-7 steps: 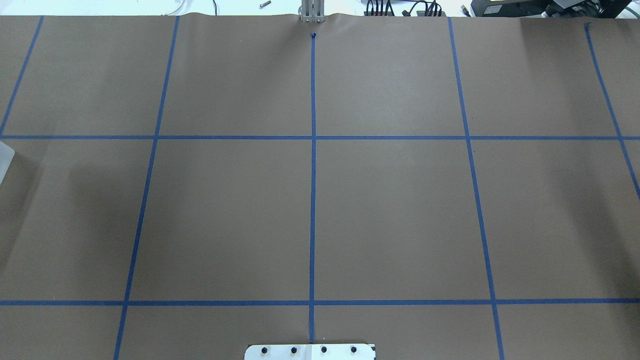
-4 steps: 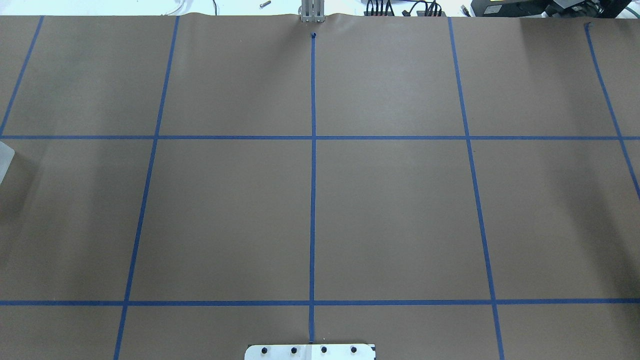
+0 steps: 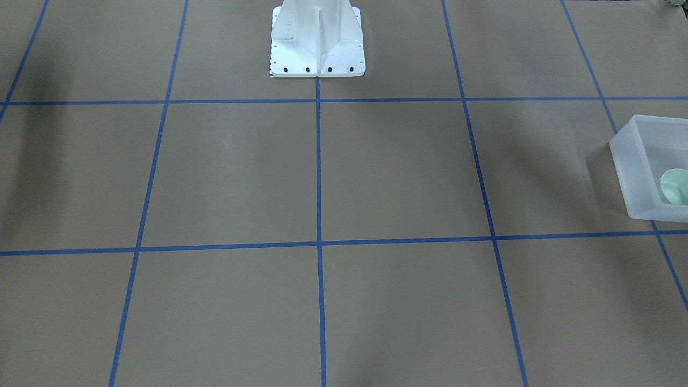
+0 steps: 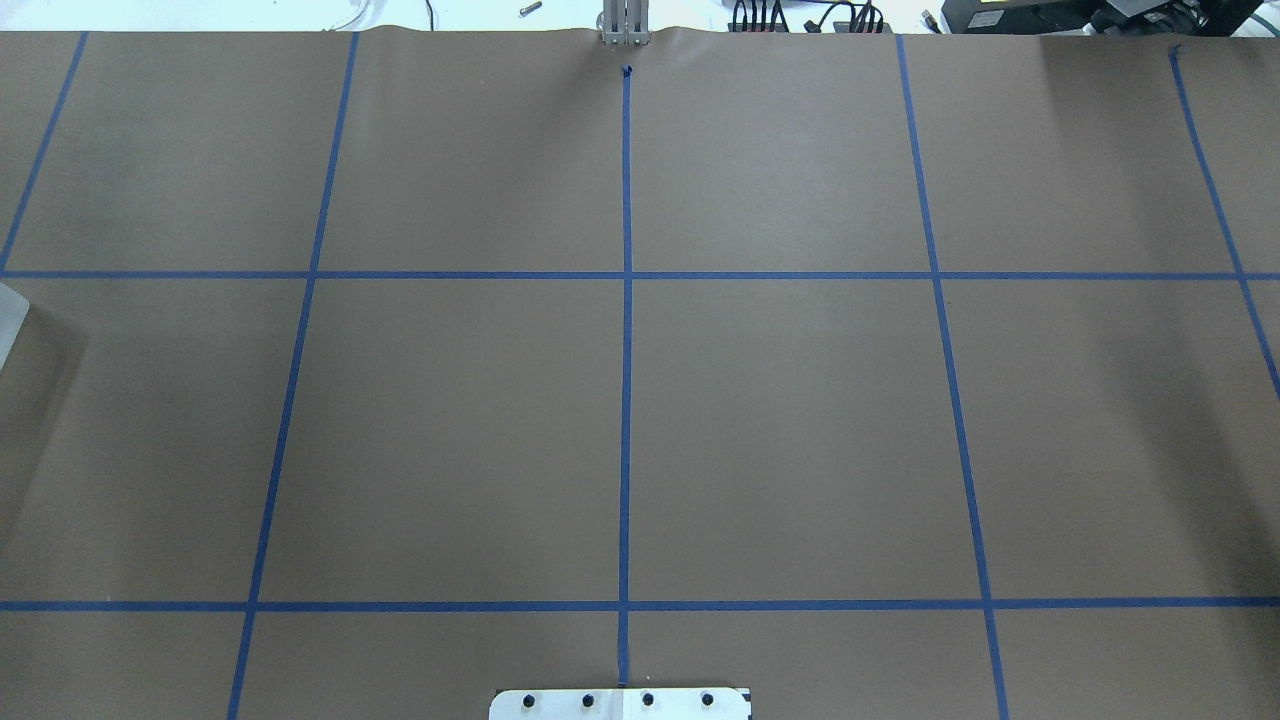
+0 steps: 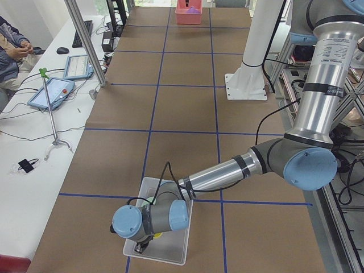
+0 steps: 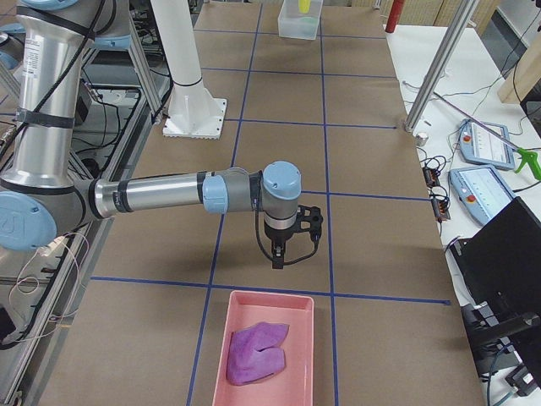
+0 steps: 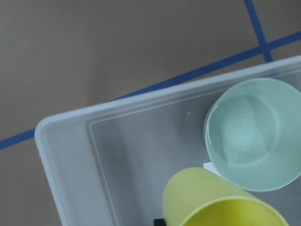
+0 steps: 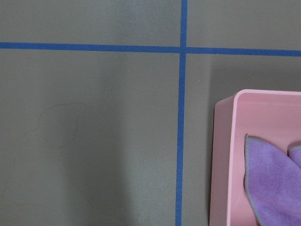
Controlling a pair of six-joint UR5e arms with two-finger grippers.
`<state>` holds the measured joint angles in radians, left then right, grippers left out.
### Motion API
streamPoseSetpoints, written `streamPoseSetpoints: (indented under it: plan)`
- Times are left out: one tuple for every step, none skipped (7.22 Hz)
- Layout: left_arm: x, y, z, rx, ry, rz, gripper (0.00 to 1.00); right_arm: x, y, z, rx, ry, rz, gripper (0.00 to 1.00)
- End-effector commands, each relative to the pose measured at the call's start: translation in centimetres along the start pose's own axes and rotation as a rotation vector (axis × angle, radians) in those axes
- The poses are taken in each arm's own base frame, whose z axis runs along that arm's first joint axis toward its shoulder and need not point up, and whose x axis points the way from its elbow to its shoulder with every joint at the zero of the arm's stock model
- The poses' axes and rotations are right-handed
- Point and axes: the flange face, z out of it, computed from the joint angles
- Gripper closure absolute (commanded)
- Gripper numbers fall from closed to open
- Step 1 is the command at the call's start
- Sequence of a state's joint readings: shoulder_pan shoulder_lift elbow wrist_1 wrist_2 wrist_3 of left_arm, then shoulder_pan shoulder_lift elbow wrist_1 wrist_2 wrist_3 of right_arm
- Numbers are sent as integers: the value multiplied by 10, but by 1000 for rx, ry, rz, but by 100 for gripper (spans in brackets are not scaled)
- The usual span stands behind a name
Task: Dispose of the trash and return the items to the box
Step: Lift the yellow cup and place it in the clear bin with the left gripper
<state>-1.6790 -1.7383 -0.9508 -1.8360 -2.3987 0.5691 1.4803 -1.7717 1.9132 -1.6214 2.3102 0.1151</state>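
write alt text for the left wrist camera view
A pale green bowl sits upright inside a frosted white bin, seen from above. A yellow cup shows at the bottom edge, nearer the camera. The bin's rounded corner lies on a brown paper table marked with blue tape.

So the box [image 3: 626, 161] sits at the robot's left end of the bench [image 4: 800, 430], with the bowl [image 3: 676, 185] in it. The cup [image 7: 211, 202] is right beside the bowl, maybe overlapping its rim, hard to tell from the wrist angle. Way over at the right end is the tray [image 6: 221, 338] with the cloth [image 6: 256, 351] lying in it, and the pedestal [image 3: 317, 48] stands mid-bench on the robot's side, between the two.
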Motion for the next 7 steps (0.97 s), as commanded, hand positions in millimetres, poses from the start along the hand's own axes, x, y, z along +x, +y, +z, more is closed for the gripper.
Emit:
streamPoseSetpoints:
  plan:
    - [-5, 24, 16, -15, 10, -30, 100, 0, 0, 0, 1, 0, 1, 0]
    - [-7, 28, 20, -22, 16, -44, 100, 0, 0, 0, 0, 0, 0, 0]
    - [-7, 29, 21, -23, 18, -69, 100, 0, 0, -1, 2, 0, 0, 0]
    - [-7, 29, 21, -22, 19, -80, 100, 0, 0, 0, 1, 0, 1, 0]
    - [-7, 27, 20, -15, 14, -93, 100, 0, 0, 0, 1, 0, 1, 0]
    - [-8, 30, 22, -16, 15, -103, 100, 0, 0, 0, 1, 0, 1, 0]
    - [-9, 31, 24, -17, 17, -117, 100, 0, 0, 0, 0, 0, 2, 0]
